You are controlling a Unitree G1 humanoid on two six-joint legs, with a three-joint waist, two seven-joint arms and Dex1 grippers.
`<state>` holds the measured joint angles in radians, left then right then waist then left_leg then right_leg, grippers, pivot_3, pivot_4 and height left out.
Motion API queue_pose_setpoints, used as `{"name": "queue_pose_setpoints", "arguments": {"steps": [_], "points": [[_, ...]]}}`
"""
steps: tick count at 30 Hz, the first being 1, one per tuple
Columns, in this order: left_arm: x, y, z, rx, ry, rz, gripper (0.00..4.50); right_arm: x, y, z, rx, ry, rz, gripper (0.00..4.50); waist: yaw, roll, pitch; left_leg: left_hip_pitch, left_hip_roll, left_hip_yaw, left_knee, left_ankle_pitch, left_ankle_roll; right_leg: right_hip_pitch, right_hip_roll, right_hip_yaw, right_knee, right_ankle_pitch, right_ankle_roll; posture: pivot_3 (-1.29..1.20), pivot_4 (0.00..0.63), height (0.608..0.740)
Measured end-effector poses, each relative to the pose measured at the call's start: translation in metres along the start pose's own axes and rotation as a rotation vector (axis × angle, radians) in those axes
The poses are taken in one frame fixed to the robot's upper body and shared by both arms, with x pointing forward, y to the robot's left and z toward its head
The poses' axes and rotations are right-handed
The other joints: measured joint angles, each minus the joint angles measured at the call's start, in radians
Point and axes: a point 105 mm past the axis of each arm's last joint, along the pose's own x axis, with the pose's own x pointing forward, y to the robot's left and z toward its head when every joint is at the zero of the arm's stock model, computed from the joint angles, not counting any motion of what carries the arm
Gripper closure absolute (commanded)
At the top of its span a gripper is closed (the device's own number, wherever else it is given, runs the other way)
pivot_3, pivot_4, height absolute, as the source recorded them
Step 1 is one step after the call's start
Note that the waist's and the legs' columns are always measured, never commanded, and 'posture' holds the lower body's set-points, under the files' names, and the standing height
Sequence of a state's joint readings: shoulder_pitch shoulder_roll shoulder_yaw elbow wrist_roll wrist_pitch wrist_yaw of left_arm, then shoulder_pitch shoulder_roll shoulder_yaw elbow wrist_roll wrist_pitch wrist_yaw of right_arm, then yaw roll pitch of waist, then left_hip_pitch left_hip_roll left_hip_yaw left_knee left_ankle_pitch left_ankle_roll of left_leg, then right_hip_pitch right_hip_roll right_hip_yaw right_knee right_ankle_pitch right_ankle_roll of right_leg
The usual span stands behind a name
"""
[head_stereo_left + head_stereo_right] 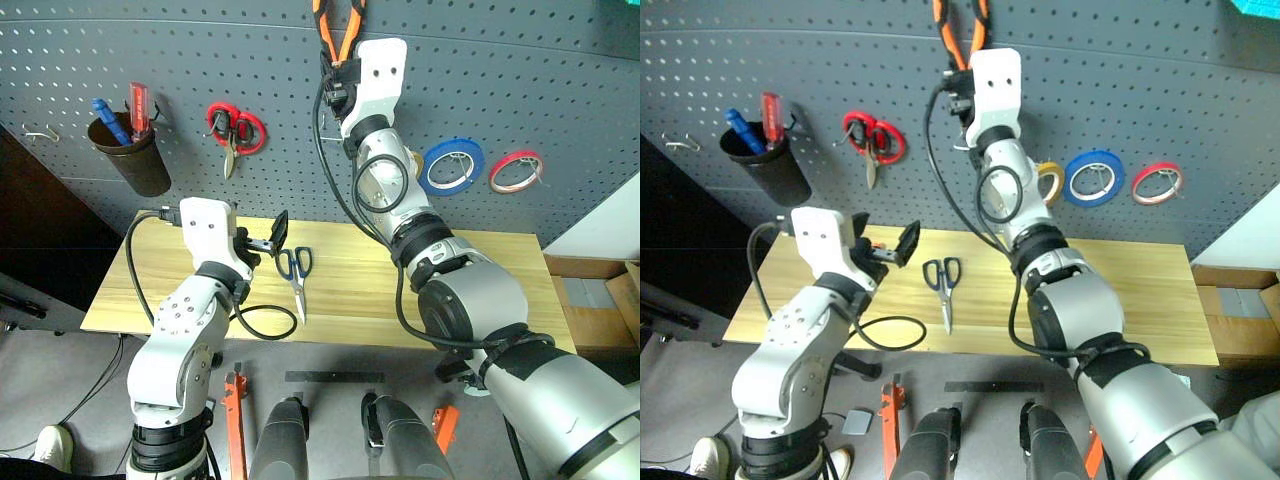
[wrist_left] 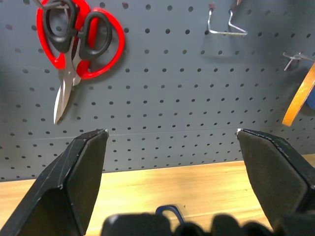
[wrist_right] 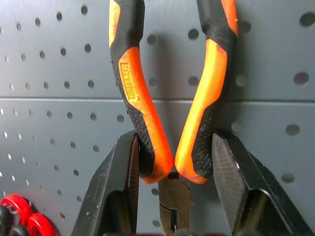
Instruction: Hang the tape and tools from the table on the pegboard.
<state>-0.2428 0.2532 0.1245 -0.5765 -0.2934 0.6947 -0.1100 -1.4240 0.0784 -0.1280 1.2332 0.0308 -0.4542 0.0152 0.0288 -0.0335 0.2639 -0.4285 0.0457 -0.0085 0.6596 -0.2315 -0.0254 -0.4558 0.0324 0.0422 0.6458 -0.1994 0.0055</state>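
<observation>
A grey, smooth floor (image 1: 60,370) lies below the work area, with a thin black cable (image 1: 95,385) trailing across it on the robot's left. At the same side a dark brown, shadowed panel (image 1: 45,225) stands next to the wall. On the robot's right, brown cardboard boxes (image 1: 600,300) sit low beside a pale, plain wall surface (image 1: 610,225). Light is even and soft, casting faint shadows.

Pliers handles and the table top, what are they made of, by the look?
Pliers: handles look like moulded rubber or soft plastic, orange over black, matte, stippled grip near the head; the head looks like dark metal. Table: light wood or wood veneer, visible grain, smooth satin finish.
</observation>
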Motion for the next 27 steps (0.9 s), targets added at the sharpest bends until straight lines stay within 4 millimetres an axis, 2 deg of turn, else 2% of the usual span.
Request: {"name": "queue_pose_setpoints", "arguments": {"steps": [5, 12, 14, 17, 21, 27], "points": [[-0.003, 0.001, -0.002, 0.007, 0.014, 0.001, 0.0, -0.013, -0.001, -0.034, -0.014, 0.11, -0.007, 2.8, 0.001, 0.0, 0.0, 0.0, 0.0, -0.001, 0.001, 0.0, 0.0, 0.0, 0.0, 0.0, 0.001, 0.0, 0.0, 0.24, 0.264, 0.74], [-0.004, 0.003, -0.003, 0.005, 0.021, 0.012, 0.0, -0.023, -0.001, -0.057, -0.044, 0.206, 0.0, 2.8, 0.004, 0.0, 0.0, -0.001, 0.0, -0.002, 0.0, 0.0, 0.0, 0.0, 0.0, -0.001, 0.0, 0.0, 0.0, 0.23, 0.263, 0.74], [-0.005, 0.003, -0.003, 0.005, 0.02, 0.013, 0.0, -0.023, -0.001, -0.057, -0.057, 0.209, 0.006, 2.07, 0.004, 0.0, 0.0, -0.001, 0.0, -0.002, 0.0, 0.0, 0.0, 0.0, 0.0, -0.001, 0.0, 0.0, 0.0, 0.23, 0.264, 0.74], [-0.005, 0.003, -0.003, 0.005, 0.019, 0.013, 0.0, -0.023, 0.001, -0.058, -0.071, 0.213, 0.017, 1.33, 0.004, 0.0, 0.0, -0.001, 0.0, -0.002, 0.0, 0.0, 0.0, 0.0, 0.0, -0.001, 0.0, 0.0, 0.0, 0.23, 0.261, 0.74], [-0.004, 0.003, -0.002, 0.005, 0.018, 0.013, 0.0, -0.024, 0.005, -0.059, -0.085, 0.216, 0.035, 0.01, 0.005, 0.0, 0.0, -0.001, 0.0, -0.003, 0.001, 0.0, 0.0, 0.0, 0.0, -0.002, 0.0, 0.0, 0.0, 0.23, 0.263, 0.74], [-0.004, 0.003, -0.001, 0.006, 0.015, 0.011, 0.0, -0.026, 0.003, -0.062, -0.089, 0.22, 0.031, 0.01, 0.007, 0.0, 0.0, -0.001, -0.001, -0.004, 0.001, 0.001, 0.0, 0.001, 0.0, -0.002, 0.001, 0.0, 0.0, 0.22, 0.26, 0.74]]}}
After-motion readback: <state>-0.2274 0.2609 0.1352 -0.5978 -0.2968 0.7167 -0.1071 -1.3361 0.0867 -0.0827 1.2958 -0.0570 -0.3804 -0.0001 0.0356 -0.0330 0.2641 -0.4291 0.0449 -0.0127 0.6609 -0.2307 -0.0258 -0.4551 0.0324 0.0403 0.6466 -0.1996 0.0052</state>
